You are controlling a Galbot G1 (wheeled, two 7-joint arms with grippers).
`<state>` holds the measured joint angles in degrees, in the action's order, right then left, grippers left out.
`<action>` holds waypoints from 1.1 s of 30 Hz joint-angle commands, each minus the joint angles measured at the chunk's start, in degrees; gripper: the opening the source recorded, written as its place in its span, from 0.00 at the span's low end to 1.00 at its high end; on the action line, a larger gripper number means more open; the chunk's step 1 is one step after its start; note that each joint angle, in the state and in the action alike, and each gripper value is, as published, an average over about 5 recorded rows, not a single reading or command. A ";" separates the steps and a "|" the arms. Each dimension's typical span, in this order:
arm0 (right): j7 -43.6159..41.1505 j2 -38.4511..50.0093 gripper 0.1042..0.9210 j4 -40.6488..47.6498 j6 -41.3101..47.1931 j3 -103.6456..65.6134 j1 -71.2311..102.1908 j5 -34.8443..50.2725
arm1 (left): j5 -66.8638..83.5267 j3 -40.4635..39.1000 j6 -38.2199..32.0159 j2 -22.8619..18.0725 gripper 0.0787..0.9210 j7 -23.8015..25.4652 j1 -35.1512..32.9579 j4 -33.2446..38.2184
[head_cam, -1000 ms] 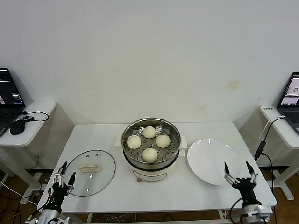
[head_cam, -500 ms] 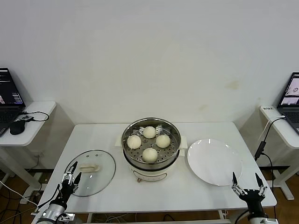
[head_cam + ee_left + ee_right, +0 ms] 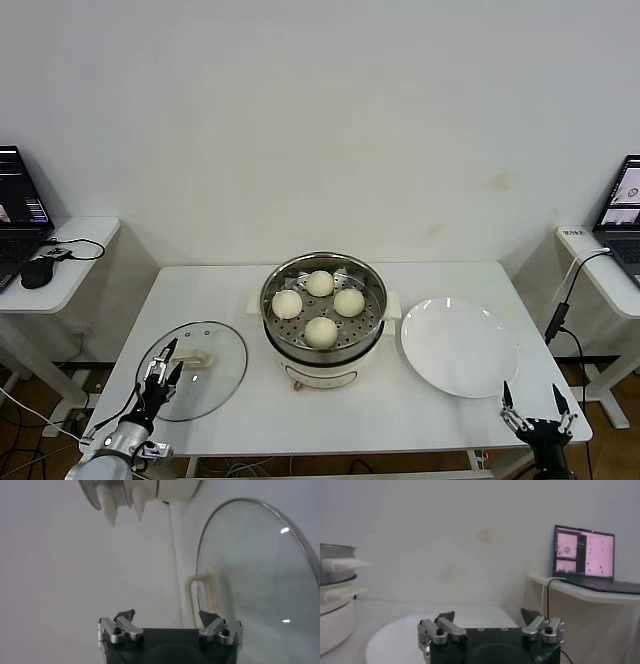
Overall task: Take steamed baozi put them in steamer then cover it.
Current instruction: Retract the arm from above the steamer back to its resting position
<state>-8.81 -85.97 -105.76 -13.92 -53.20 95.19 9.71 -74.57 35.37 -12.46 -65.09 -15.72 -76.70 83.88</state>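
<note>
Four cream-white baozi (image 3: 320, 306) sit on the perforated tray inside the steel steamer (image 3: 323, 345) at the table's middle. The glass cover (image 3: 205, 375) lies flat on the table to the left, its cream handle (image 3: 198, 358) up; it also shows in the left wrist view (image 3: 260, 580). My left gripper (image 3: 161, 366) is open and empty, over the cover's left edge close to the handle. My right gripper (image 3: 536, 410) is open and empty, low at the table's front right corner, below the white plate.
A flat white plate (image 3: 459, 346) lies right of the steamer and shows in the right wrist view (image 3: 420, 630). Side desks with laptops (image 3: 20, 200) stand at both sides. The steamer's side handles (image 3: 120, 502) show in the left wrist view.
My left gripper has moved down and right, onto the cover's left edge near the handle. My right gripper has dropped lower and rightward, away from the plate.
</note>
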 commanded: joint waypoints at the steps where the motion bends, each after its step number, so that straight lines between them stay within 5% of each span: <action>1: -0.06 -0.89 0.88 -0.02 -0.24 -0.19 0.84 -0.62 | -0.78 -1.04 -0.29 0.19 0.88 -0.47 4.81 -5.52; 27: -0.42 -2.03 0.88 1.51 -0.81 -0.12 0.85 -2.07 | -0.35 -3.29 -0.48 0.28 0.88 1.50 11.42 -11.19; 33: -0.51 -2.10 0.88 1.48 -0.74 -0.09 0.98 -2.27 | 0.76 -3.84 -0.44 0.79 0.72 3.08 10.93 -9.72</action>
<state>-9.28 -87.99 -104.39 -14.71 -53.33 96.09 7.56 -74.59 31.93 -12.95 -64.57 -13.90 -66.76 74.23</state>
